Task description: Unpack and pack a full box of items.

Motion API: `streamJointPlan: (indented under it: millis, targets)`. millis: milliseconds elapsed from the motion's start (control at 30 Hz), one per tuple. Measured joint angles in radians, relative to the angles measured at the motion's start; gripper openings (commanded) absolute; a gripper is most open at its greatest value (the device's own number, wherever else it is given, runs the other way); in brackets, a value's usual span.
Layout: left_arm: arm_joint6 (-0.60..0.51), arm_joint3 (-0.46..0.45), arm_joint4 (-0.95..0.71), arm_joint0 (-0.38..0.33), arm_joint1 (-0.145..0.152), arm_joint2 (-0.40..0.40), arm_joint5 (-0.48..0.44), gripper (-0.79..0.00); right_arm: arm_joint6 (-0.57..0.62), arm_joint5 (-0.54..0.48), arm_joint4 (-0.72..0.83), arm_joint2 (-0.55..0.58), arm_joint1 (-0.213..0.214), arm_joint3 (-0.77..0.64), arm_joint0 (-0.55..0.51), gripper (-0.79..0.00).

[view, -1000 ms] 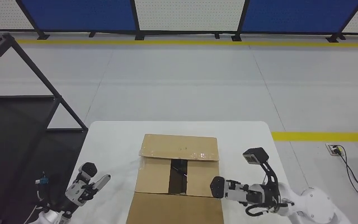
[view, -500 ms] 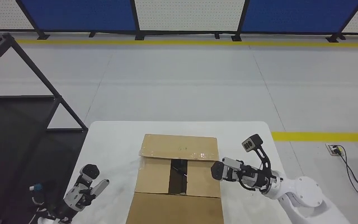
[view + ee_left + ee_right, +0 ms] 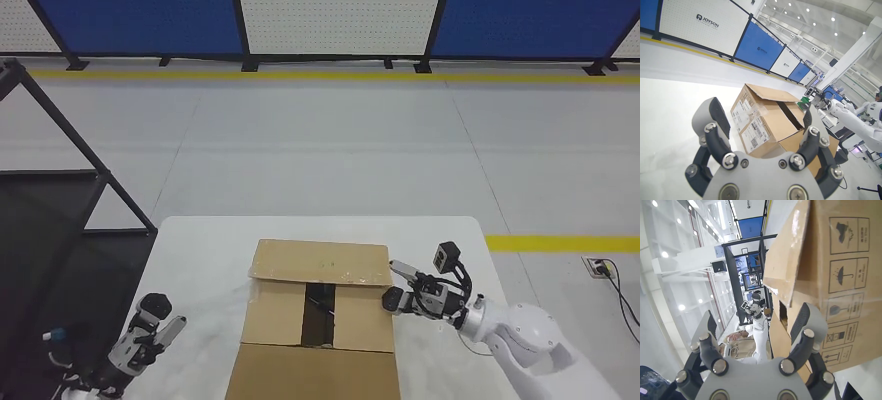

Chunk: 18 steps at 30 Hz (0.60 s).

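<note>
**Cardboard box on the table, both grippers open beside it**

I see a brown cardboard box [image 3: 272, 318] standing on the white table [image 3: 200, 250], about midway across it. Its far flap leans inward over the top, its near edge slightly raised. The two side flaps lie almost flat over the top, with a dark slot [image 3: 318, 315] between them. The near flap folds out toward me and is cut off by the edge of the top view. The box's left side carries white barcode labels [image 3: 753, 132] and a crumpled scrap of clear tape [image 3: 754, 111]. Its right side is printed with handling symbols [image 3: 846, 275].

The left gripper [image 3: 168, 312] is well off the box's left side, jaws spread wide and holding nothing. The right gripper [image 3: 396, 285] is just beside the box's right side, up at its top edge, jaws also spread and gripping nothing. In its wrist view one finger [image 3: 800, 321] overlaps the box wall, and I cannot tell whether it touches the cardboard.

The contents are mostly hidden, as the slot shows only a thin dark rod-like shape in the darkness.
</note>
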Motion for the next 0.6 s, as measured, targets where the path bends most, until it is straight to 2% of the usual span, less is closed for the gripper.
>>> streamJointPlan:
  millis: [300, 600]
  targets:
    - [-0.013, 0.01, -0.01, -0.003, 0.002, -0.003, 0.006, 0.0, -0.012, 0.006, 0.041, -0.004, -0.016, 0.009, 0.008, 0.0]
    - [-0.022, 0.012, -0.041, 0.005, 0.004, -0.009, 0.003, 0.0, -0.065, -0.077, 0.11, -0.05, -0.055, 0.035, 0.071, 0.0]
